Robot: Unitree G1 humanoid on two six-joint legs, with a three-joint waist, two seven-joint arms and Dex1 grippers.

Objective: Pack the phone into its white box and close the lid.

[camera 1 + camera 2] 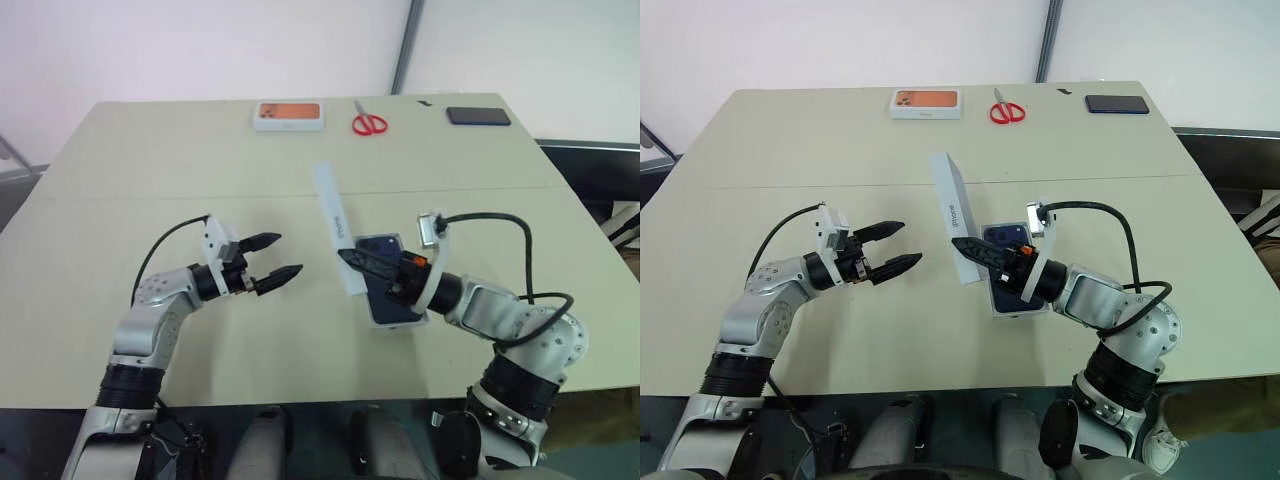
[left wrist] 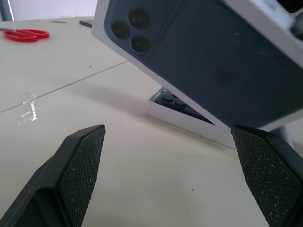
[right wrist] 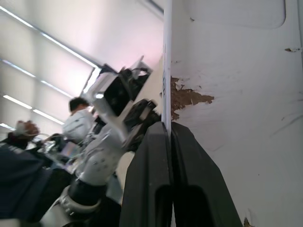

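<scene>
Right fingers [image 1: 976, 247] pinched on one thin wall of the lid [image 1: 952, 215] — light, stiff card, tilting over the phone [image 1: 385, 283] — left fingers [image 1: 275, 262] spread wide, ready for its far edge.

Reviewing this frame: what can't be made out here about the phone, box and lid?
- The phone: the right end effector and the raised lid cover part of it in the head views, so whether it sits flush in the white box is unclear.
- The lid's far end is cut off by the picture edge in the left wrist view.
</scene>
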